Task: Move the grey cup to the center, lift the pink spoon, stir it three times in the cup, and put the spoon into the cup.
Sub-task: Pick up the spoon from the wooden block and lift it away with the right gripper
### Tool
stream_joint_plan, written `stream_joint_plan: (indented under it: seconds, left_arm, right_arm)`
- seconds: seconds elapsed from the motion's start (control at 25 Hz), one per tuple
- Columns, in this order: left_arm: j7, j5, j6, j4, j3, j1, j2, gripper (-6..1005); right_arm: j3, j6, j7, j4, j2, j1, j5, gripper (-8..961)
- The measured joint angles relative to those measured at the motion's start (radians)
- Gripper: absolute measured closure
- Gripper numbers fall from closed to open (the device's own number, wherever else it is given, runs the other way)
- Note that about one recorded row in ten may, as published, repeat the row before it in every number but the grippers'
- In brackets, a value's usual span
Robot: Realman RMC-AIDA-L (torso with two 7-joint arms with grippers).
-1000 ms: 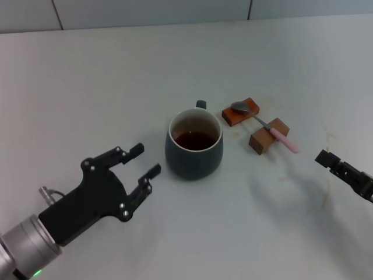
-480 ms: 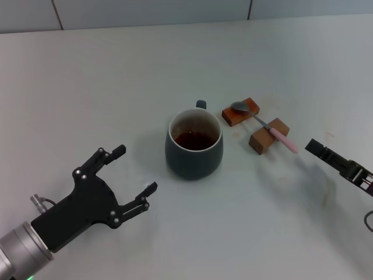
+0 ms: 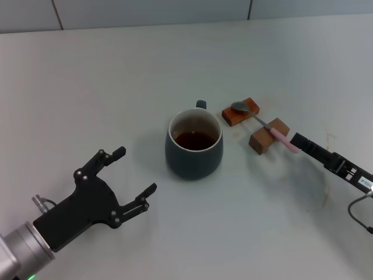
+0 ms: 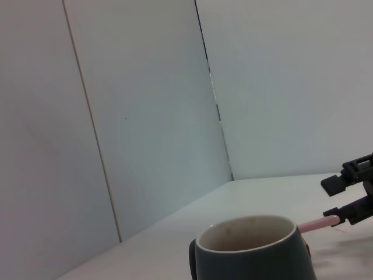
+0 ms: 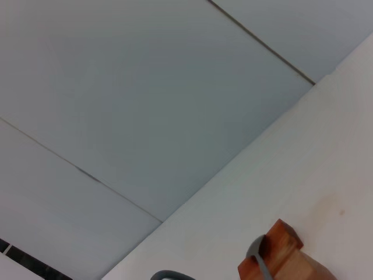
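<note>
The pink spoon (image 3: 267, 125) bridges two wooden blocks (image 3: 254, 126) just right of the grey cup (image 3: 194, 143), its pink handle end pointing at the right gripper (image 3: 298, 142), whose spread-apart fingers reach it, while the left gripper (image 3: 136, 169) hangs open near the cup's other side.

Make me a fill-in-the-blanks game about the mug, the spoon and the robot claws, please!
1. The pink spoon lies across two wooden ____.
2. The grey cup holds dark ____ liquid.
3. The left claw sits beside the cup with its fingers ____.
4. The right claw is at the spoon's ____ end.

Missing words: blocks; reddish-brown; open; pink
</note>
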State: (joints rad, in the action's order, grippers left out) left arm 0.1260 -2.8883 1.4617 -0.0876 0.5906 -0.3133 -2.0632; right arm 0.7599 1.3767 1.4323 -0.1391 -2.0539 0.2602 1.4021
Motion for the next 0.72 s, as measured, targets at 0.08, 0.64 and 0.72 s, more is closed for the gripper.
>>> stream_joint_plan:
  seconds: [0.08, 0.64, 0.72]
  left_arm:
    - [0.0, 0.0, 0.0, 0.0, 0.0, 0.0, 0.0, 133]
    - [-0.01, 0.0, -0.001, -0.006, 0.0, -0.002, -0.002, 132]
    - [-0.011, 0.0, -0.001, -0.006, 0.0, 0.0, -0.002, 133]
  right_arm:
    - [0.004, -0.019, -0.001, 0.0, -0.005, 0.01, 0.001, 215]
    - [0.009, -0.085, -0.009, 0.002, -0.02, 0.053, 0.017, 218]
    - [0.009, -0.094, -0.008, 0.002, -0.02, 0.055, 0.019, 217]
